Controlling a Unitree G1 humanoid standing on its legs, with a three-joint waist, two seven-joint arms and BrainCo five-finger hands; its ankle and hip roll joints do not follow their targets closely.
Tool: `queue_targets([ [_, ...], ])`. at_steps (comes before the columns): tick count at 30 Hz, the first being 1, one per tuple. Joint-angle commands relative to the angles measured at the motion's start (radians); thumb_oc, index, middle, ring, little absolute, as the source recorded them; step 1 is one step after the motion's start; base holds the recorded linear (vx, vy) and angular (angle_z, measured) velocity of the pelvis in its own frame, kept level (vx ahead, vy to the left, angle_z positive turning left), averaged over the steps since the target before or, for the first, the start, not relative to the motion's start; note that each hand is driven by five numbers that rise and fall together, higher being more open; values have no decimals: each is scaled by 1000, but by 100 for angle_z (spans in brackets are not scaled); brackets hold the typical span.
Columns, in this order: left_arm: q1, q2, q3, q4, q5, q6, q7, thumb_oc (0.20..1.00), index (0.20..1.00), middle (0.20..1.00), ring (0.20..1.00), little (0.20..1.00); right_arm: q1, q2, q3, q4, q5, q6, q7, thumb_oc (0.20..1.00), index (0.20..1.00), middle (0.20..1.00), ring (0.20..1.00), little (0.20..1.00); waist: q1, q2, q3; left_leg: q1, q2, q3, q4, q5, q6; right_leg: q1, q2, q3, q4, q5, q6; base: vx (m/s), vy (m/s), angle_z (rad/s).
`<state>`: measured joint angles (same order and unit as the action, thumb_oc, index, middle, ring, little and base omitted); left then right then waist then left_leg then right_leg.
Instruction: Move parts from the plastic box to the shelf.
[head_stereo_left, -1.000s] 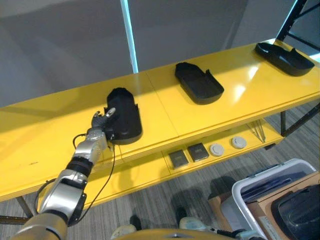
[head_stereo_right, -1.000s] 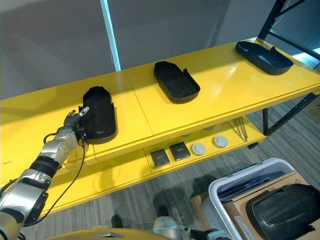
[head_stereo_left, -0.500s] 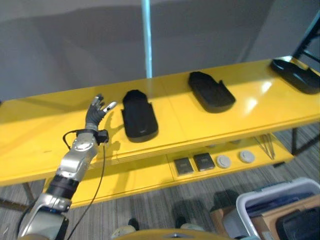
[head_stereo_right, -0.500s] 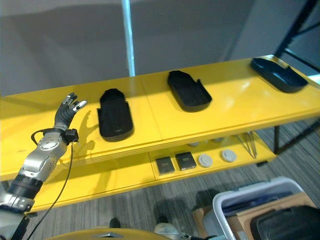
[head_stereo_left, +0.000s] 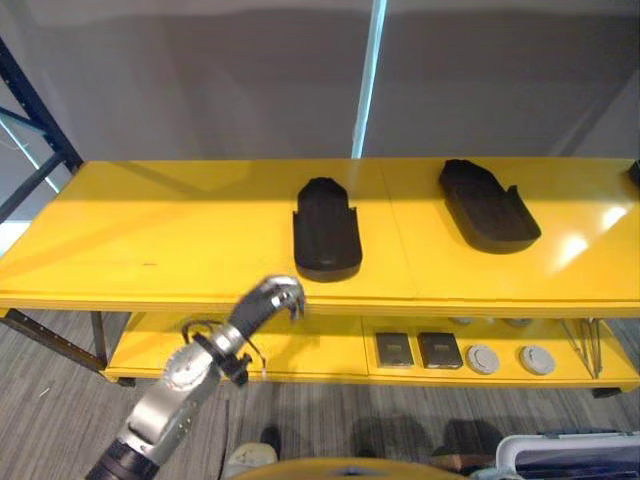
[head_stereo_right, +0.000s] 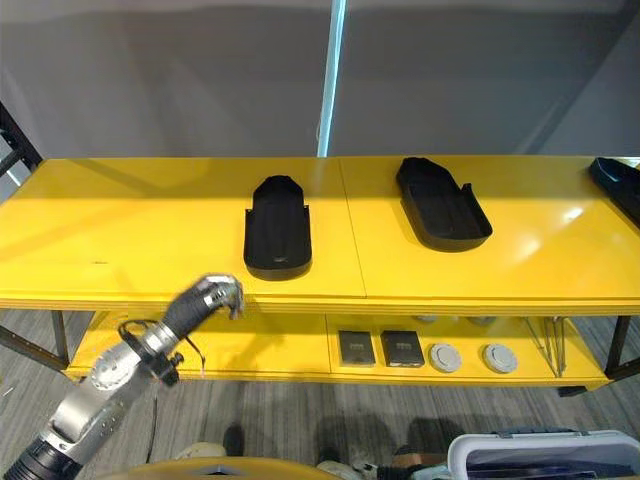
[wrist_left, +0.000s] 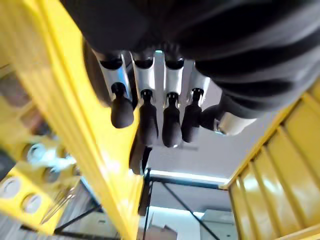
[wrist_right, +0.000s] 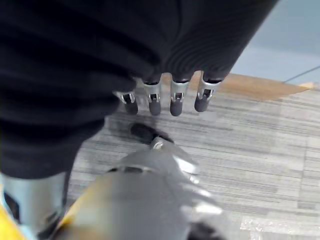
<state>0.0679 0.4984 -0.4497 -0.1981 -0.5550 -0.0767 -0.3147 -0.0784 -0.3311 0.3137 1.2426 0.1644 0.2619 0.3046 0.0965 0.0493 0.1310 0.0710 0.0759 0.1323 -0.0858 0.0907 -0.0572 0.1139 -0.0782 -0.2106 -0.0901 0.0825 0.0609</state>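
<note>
the black moulded plastic part (head_stereo_left: 326, 226) lies on the yellow metal shelf (head_stereo_left: 150, 230), apart from the empty left hand (head_stereo_left: 272, 300), fingers curled.

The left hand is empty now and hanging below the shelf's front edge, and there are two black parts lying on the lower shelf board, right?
Not quite: both eye views show the two black parts on the top shelf board. The left hand is empty at the front edge.
</note>
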Motion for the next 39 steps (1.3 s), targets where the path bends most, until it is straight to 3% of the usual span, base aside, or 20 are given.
queue_targets([
  [1, -107, 15, -7, -17, -11, -84, -23, 200, 200, 200, 200, 200, -75, 29, 61, 49, 52, -8, 2, 1000, 1000, 1000, 1000, 1000, -17, -15, 55, -6, 0, -5, -1, -102, -13, 65, 3, -38, 3, -150, 3, 0, 0, 0],
  [14, -197, 10, -75, 85, -19, -50, 112, 200, 200, 200, 200, 200, -24, 9, 51, 25, 112, 40, -47, 1000, 1000, 1000, 1000, 1000, -85, -8, 81, -29, 3, 38, -1, -104, -5, 7, 8, 11, 3, -131, 10, 20, -2, -5],
  [23, -279, -41, -93, 140, -47, -10, 158, 200, 200, 200, 200, 200, -1, 3, 56, 1, 90, 17, -34, 1000, 1000, 1000, 1000, 1000, -125, -6, 104, -34, 7, 57, -1, -100, -2, -9, 13, 42, 3, -126, 7, 27, -19, -7],
  [28, -313, -89, -88, 191, -57, 23, 238, 200, 200, 200, 200, 200, -3, 9, 68, -30, 95, -3, -36, 1000, 1000, 1000, 1000, 1000, -144, -2, 106, -32, 9, 64, -1, -99, -3, -9, 15, 56, 3, -128, 3, 57, -7, -11],
  [39, -384, -146, -56, 348, -19, 0, 363, 200, 200, 200, 200, 200, -11, 8, 94, -68, 83, 21, -42, 1000, 1000, 1000, 1000, 1000, -173, 2, 117, -32, 13, 79, 4, -92, -5, -8, 15, 74, 3, -128, -4, 34, 7, -4],
])
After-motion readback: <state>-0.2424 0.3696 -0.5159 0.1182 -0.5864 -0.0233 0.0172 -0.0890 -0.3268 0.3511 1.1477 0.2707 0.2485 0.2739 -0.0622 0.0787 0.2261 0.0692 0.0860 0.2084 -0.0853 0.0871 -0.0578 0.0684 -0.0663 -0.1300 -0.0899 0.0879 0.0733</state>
